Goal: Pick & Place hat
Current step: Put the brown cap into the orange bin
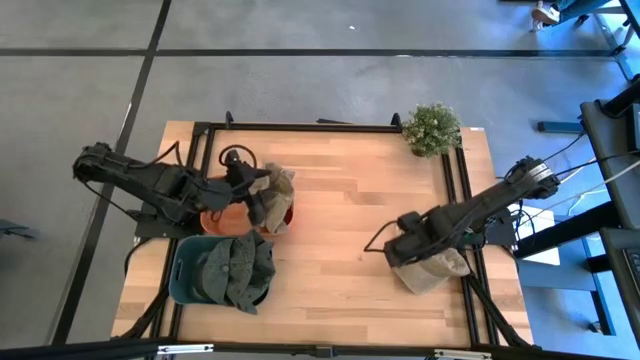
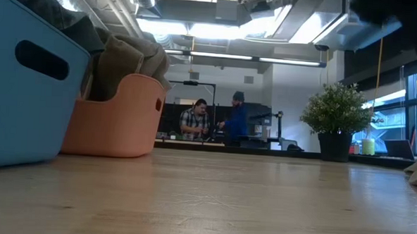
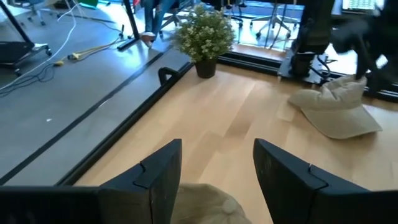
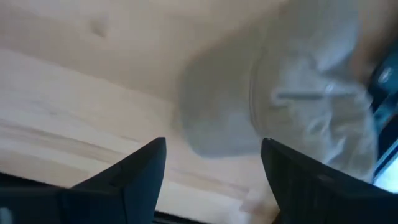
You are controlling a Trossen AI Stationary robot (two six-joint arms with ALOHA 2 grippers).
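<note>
A beige hat (image 1: 436, 272) lies flat on the table near its right edge; the left wrist view shows this hat (image 3: 336, 112) too. My right gripper (image 1: 402, 248) hangs open above it, pointing down, the hat (image 4: 298, 93) below and just beyond its fingers. My left gripper (image 1: 262, 200) stands open over the orange basket (image 1: 222, 221), clear of a second beige hat (image 1: 281, 183) that rests in the basket. That hat's crown (image 3: 205, 202) shows under the left fingers.
A blue basket (image 1: 184, 282) at the near left holds dark green hats (image 1: 238, 265). A potted plant (image 1: 432, 128) stands at the far right corner. Bare wood lies between the two arms. People sit in the room beyond the table (image 2: 215, 121).
</note>
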